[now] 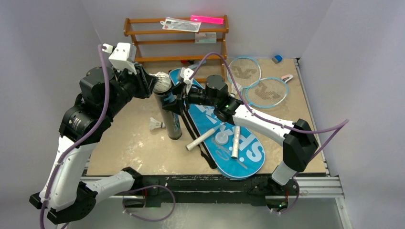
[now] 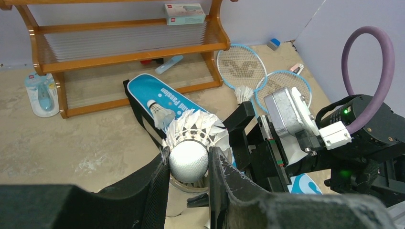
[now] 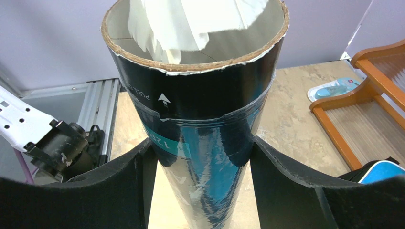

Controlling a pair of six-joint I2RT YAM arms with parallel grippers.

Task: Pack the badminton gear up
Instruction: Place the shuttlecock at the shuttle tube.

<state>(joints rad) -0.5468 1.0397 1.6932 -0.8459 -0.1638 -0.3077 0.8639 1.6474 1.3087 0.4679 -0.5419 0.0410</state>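
The long black tube [image 1: 170, 117] stands upright left of the blue bag [image 1: 227, 143]. My right gripper [image 1: 179, 99] is shut round its upper part; in the right wrist view the tube [image 3: 200, 109] fills the space between both pads. My left gripper [image 2: 188, 155] is shut on the cork of a white shuttlecock [image 2: 188, 163], held at the tube's open mouth with its feathers reaching over the rim. A second shuttlecock [image 1: 155, 125] lies on the table left of the tube, and a third [image 2: 160, 112] lies on the bag. Two light-blue rackets [image 1: 255, 81] lie at the back right.
The brown wooden rack [image 1: 176, 43] stands against the back wall with packets on it. Two white handles [image 1: 200, 139] and a round lid [image 1: 222, 140] rest on the bag. Small blue [image 1: 277, 58] and pink [image 1: 286, 78] bits lie near the right edge.
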